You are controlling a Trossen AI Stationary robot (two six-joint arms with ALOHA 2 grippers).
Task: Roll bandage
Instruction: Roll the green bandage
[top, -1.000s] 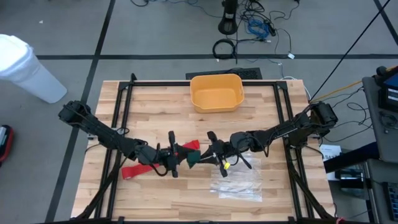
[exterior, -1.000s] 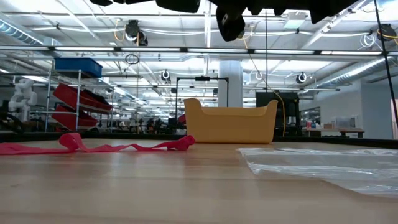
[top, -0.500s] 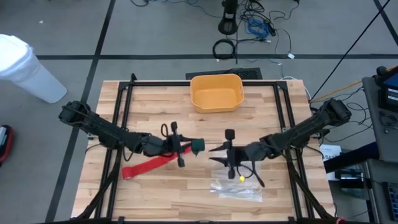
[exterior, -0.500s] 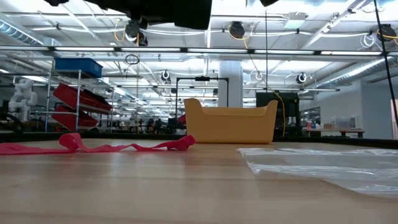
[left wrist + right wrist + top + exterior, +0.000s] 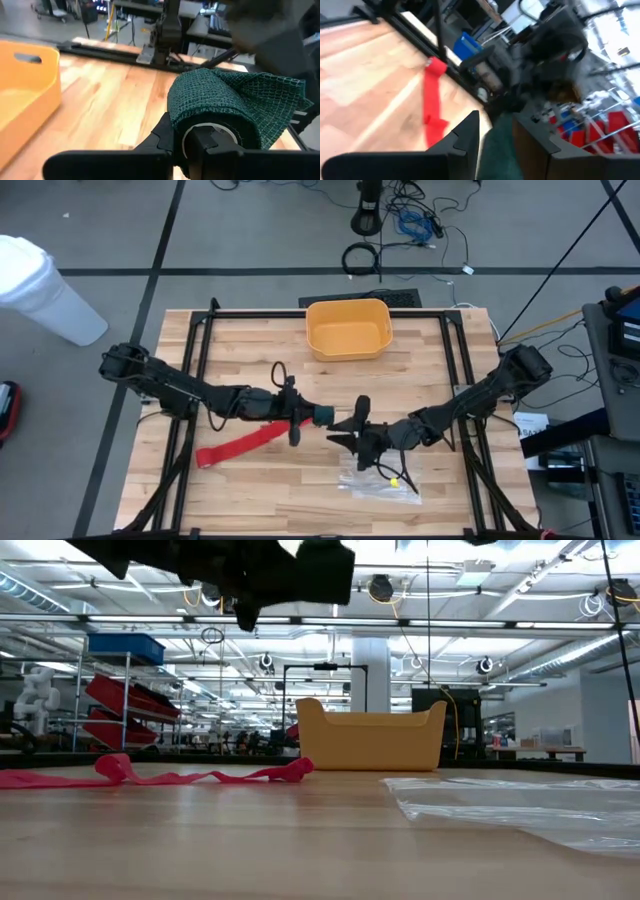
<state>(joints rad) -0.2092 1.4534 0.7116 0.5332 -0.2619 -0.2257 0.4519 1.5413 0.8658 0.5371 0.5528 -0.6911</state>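
Now the left gripper point(image 5: 318, 416) has swung toward mid-table, clamped on a green mesh roll point(image 5: 220, 107), while the right gripper point(image 5: 345, 430), jaws apart, has closed in beside it, likely for a handover. Meanwhile, the red bandage point(image 5: 240, 445) lies flat near the table's front-left; the yellow bin point(image 5: 347, 328) at the back edge looks empty.

The wooden table point(image 5: 240, 340) carries three things — a red bandage point(image 5: 240, 446), a yellow bin point(image 5: 348, 328), a clear plastic bag point(image 5: 385, 480).
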